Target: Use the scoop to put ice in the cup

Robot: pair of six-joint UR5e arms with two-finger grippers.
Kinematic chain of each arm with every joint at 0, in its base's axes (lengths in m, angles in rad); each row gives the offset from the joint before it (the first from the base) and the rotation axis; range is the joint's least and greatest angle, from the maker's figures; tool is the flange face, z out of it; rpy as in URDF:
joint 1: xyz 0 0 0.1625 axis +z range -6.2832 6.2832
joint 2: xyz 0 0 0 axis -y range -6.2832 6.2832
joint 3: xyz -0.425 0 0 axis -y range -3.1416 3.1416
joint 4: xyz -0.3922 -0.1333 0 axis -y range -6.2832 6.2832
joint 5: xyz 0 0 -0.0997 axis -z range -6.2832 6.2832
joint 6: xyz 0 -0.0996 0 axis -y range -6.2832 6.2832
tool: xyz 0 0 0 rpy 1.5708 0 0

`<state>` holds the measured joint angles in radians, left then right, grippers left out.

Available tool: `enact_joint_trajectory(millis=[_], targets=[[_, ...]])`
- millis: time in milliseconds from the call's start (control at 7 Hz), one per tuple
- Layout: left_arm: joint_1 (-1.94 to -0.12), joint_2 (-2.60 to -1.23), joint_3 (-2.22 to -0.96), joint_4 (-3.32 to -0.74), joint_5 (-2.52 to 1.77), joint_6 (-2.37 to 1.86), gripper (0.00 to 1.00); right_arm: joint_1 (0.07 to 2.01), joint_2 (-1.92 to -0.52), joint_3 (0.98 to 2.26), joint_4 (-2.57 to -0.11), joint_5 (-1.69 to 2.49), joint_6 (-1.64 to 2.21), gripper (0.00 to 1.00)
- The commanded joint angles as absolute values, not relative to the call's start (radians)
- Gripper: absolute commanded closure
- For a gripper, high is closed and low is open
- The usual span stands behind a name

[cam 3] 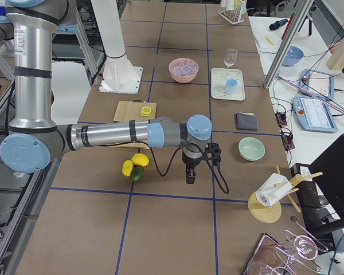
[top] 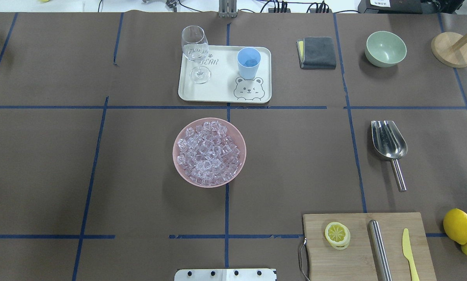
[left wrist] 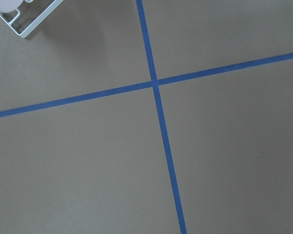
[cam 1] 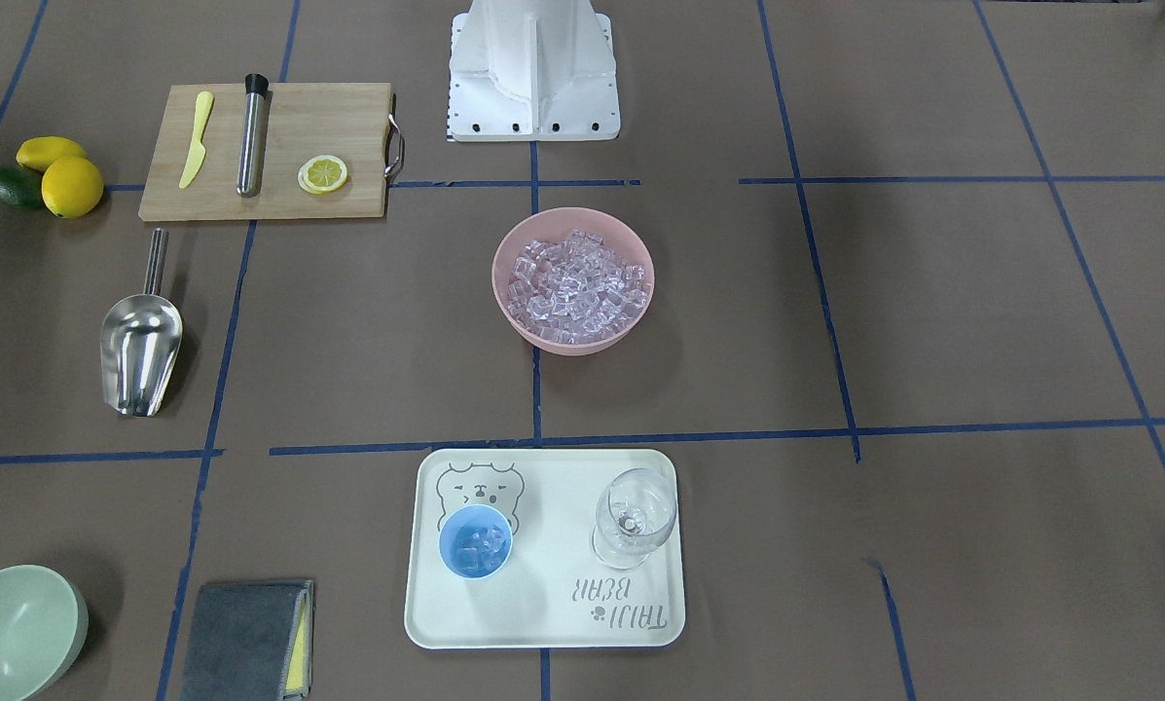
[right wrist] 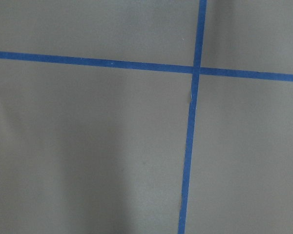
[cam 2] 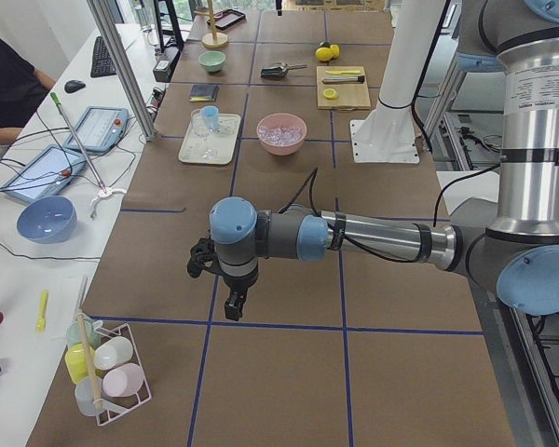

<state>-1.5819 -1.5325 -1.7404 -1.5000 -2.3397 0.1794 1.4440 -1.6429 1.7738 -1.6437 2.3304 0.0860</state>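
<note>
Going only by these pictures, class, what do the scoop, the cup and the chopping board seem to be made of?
Scoop: looks like polished steel, mirror-bright with sharp reflections.
Cup: probably plastic, opaque, evenly light blue, matte.
Chopping board: likely wood or bamboo, pale tan with straight grain lines.

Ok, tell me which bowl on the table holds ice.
The pink bowl, mid-table, heaped with clear ice cubes; the green bowl beside the grey cloth is empty.
</note>
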Motion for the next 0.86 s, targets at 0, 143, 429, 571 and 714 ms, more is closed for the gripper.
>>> enact_joint_trajectory(millis=[0, 143, 429, 571, 714], targets=[[-1.58, -1.537, -1.721, -1.503, -2.341, 0.179, 0.0, 1.445, -1.643, 1.776, -1.643, 2.37, 0.138, 0.0], [-1.578, -1.536, -1.709, -1.499, -2.342, 0.179, 0.0, 1.443, -1.641, 1.772, -1.643, 2.37, 0.14, 0.0], [-1.574, -1.531, -1.704, -1.488, -2.342, 0.176, 0.0, 1.44, -1.638, 1.772, -1.643, 2.372, 0.141, 0.0], [-1.572, -1.531, -1.703, -1.467, -2.358, 0.176, 0.0, 1.437, -1.638, 1.769, -1.643, 2.372, 0.141, 0.0], [-1.565, -1.531, -1.704, -1.413, -2.393, 0.175, 0.0, 1.436, -1.635, 1.769, -1.643, 2.372, 0.141, 0.0]])
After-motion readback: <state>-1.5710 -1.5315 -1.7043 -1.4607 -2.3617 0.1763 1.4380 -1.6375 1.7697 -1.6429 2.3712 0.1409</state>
